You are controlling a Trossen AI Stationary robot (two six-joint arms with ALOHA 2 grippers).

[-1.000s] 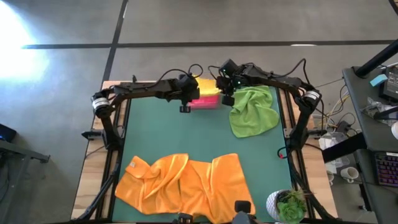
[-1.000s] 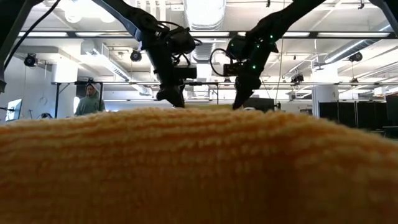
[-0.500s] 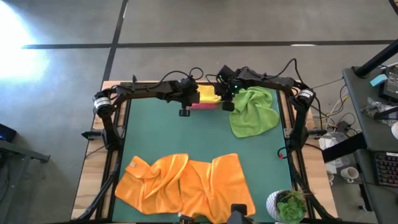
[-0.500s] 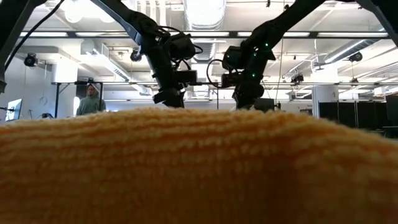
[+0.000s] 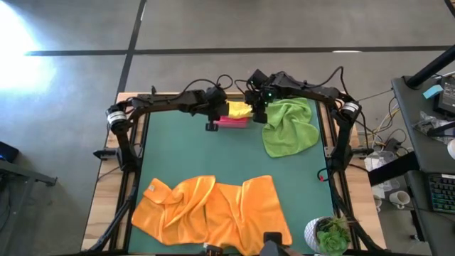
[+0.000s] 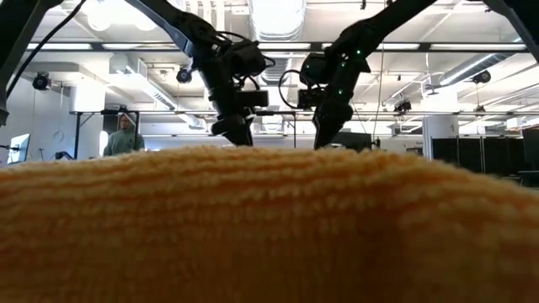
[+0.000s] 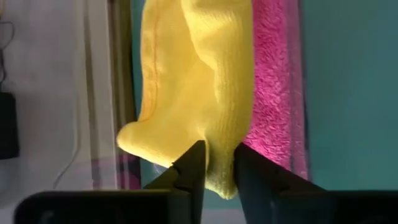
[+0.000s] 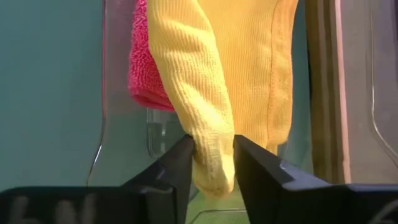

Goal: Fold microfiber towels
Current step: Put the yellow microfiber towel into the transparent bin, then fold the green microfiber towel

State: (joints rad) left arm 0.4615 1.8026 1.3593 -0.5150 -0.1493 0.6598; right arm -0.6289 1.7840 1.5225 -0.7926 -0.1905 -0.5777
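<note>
A yellow towel (image 5: 239, 109) lies draped over a folded pink towel (image 5: 231, 122) in a clear tray (image 8: 121, 118) at the table's far edge. My left gripper (image 7: 219, 149) stands at the yellow towel's left end and my right gripper (image 8: 213, 140) at its right end, each with a fold of it between narrowly parted fingers. A crumpled green towel (image 5: 290, 126) lies to the right of the tray. Orange towel cloth (image 5: 213, 213) lies spread at the near edge. My left gripper has a hanging fold at the yellow towel's left end (image 7: 217, 124) between its two fingers, which slant down from the table's left. The rest of the towel rests on the pink towel. My right gripper has a rolled fold at the yellow towel's right end (image 8: 208, 118) between its two fingers, which slant down from the right. The towel beyond it lies slack over the pink towel and the tray.
A potted plant (image 5: 330, 235) stands at the near right corner. The orange cloth (image 6: 269, 227) fills the low view's foreground and hides the table top there. Bare green mat (image 5: 206, 156) lies between the tray and the orange cloth. A person (image 6: 124, 135) stands far off.
The yellow towel has come down toward the near side onto the pink towel and now covers more of it. Both grippers have stayed by the tray.
</note>
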